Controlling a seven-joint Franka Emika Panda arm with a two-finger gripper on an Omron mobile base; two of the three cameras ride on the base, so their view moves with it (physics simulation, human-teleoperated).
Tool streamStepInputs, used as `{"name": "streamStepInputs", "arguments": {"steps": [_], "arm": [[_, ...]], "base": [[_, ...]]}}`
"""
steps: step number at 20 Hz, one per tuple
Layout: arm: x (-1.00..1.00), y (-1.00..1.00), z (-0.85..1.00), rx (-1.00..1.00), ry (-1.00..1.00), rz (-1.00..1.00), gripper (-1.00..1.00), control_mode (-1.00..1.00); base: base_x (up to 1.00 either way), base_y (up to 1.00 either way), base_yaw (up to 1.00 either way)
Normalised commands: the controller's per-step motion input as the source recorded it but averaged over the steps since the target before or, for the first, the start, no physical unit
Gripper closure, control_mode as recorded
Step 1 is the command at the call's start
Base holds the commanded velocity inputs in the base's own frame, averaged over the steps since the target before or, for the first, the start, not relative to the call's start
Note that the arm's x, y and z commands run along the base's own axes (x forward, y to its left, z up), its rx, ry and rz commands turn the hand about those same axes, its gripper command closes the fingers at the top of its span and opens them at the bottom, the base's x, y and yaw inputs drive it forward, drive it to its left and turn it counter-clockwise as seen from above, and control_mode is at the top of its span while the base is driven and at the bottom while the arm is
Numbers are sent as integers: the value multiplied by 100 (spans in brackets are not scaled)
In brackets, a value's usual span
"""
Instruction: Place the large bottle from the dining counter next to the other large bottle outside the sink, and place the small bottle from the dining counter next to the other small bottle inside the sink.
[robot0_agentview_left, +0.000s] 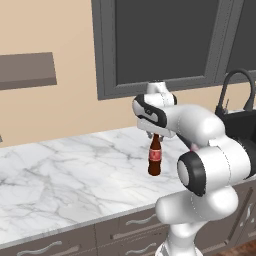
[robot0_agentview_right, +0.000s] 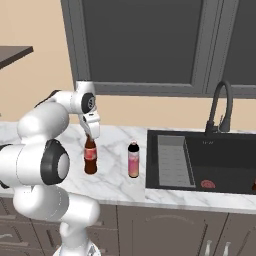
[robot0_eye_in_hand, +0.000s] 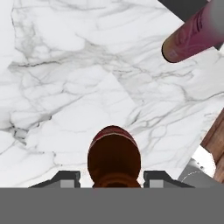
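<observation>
A dark cola bottle with a red label (robot0_agentview_left: 154, 161) (robot0_agentview_right: 90, 159) stands upright on the marble counter, left of the sink. My gripper (robot0_agentview_left: 155, 134) (robot0_agentview_right: 90, 135) hangs straight over it, jaws on either side of its neck. In the hand view the gripper (robot0_eye_in_hand: 113, 179) is open, with narrow gaps between its fingertips (robot0_eye_in_hand: 65, 178) and the bottle (robot0_eye_in_hand: 113, 157). A pink bottle with a black cap (robot0_agentview_right: 133, 161) (robot0_eye_in_hand: 192, 37) stands about a hand's width to the right, beside the sink rim. One small bottle just shows in the sink at the right edge of the right base view; the dining counter is out of view.
The black sink (robot0_agentview_right: 225, 160) lies to the right with a dark faucet (robot0_agentview_right: 220, 107) (robot0_agentview_left: 235, 85) behind it. The marble counter (robot0_agentview_left: 65, 170) runs far to the left. A window frame is on the wall behind, and drawers are below the counter edge.
</observation>
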Motion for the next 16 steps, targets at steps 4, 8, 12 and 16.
{"name": "streamStepInputs", "arguments": {"steps": [4,8,12,16], "arm": [[0,0,0,0,0,-2,-100,-100],[-10,0,0,0,0,-2,-100,-100],[-22,-13,41,0,0,0,-100,-100],[-35,-11,52,0,0,0,-100,-100]], "base": [[0,0,0],[0,0,0],[0,0,0],[0,0,0]]}}
